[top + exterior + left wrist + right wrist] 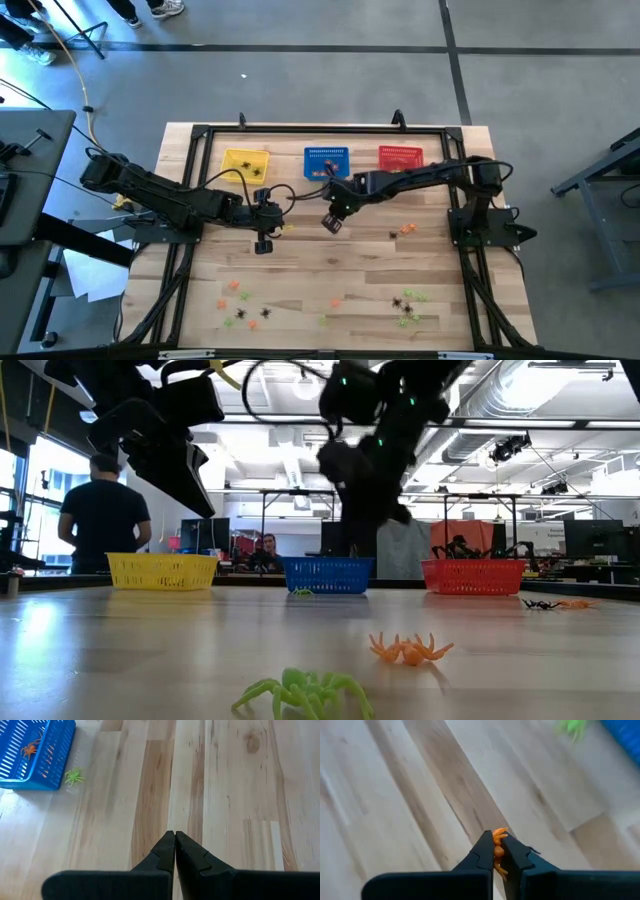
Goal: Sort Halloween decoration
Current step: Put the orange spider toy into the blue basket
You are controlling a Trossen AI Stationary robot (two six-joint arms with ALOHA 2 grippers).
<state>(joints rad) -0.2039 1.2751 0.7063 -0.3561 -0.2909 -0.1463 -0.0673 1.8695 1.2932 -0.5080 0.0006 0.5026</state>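
My right gripper [331, 224] hangs over the table's middle, in front of the blue basket [326, 162], and is shut on an orange spider [498, 841]. My left gripper [264, 245] is just to its left, shut and empty [175, 835]. The blue basket [35, 750] holds an orange spider [29, 749]. A green spider [74, 776] lies on the wood beside it. The yellow basket [246, 163] holds two black spiders [258, 169]. More spiders lie scattered along the near edge [245, 300], [407, 305]. My right gripper pinches the orange spider's body [499, 851] between its two fingers, right at their free ends. Some legs [500, 833] stick out past the fingertips. The spider is lifted clear, with the table boards well below it.
A red basket [400, 158] stands at the far edge, right of the blue one. An orange spider [408, 228] and a black one [393, 234] lie right of my right gripper. A green spider [305, 693] and an orange one [410, 650] lie nearest the low camera. People stand in the room behind.
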